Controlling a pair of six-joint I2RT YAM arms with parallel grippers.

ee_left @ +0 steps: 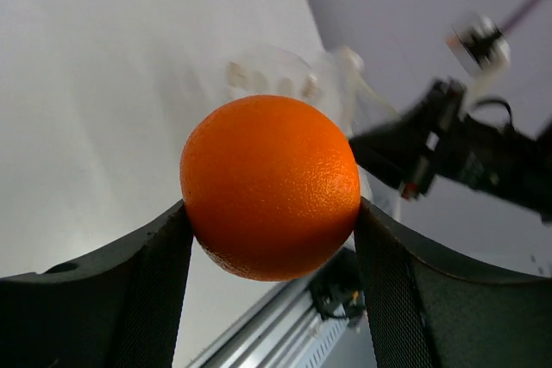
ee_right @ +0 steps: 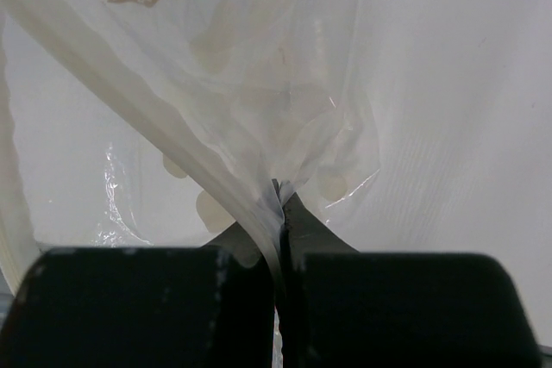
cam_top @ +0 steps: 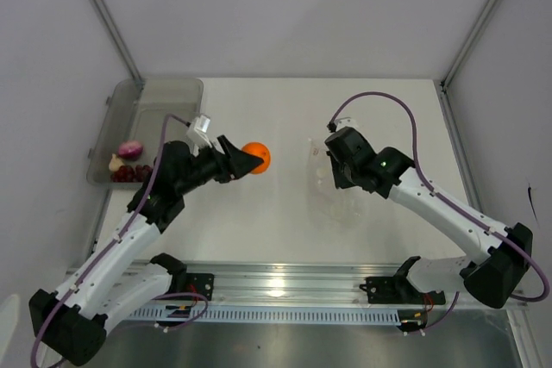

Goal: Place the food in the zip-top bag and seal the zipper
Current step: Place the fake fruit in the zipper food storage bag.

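My left gripper [cam_top: 252, 161] is shut on the round orange [cam_top: 257, 158] and holds it above the table, left of centre; in the left wrist view the orange [ee_left: 270, 187] sits between both fingers. My right gripper [cam_top: 328, 165] is shut on an edge of the transparent zip-top bag [cam_top: 332, 187]; in the right wrist view the bag [ee_right: 259, 109] is pinched between the closed jaws, its zip strip [ee_right: 147, 101] running up to the left. The purple-red onion [cam_top: 130, 149], the garlic bulb [cam_top: 116, 163] and the dark red berries [cam_top: 134, 173] lie in the tub.
A grey translucent tub [cam_top: 142, 127] stands at the table's back left corner. Metal frame posts rise at both back corners. An aluminium rail [cam_top: 285, 286] runs along the near edge between the arm bases.
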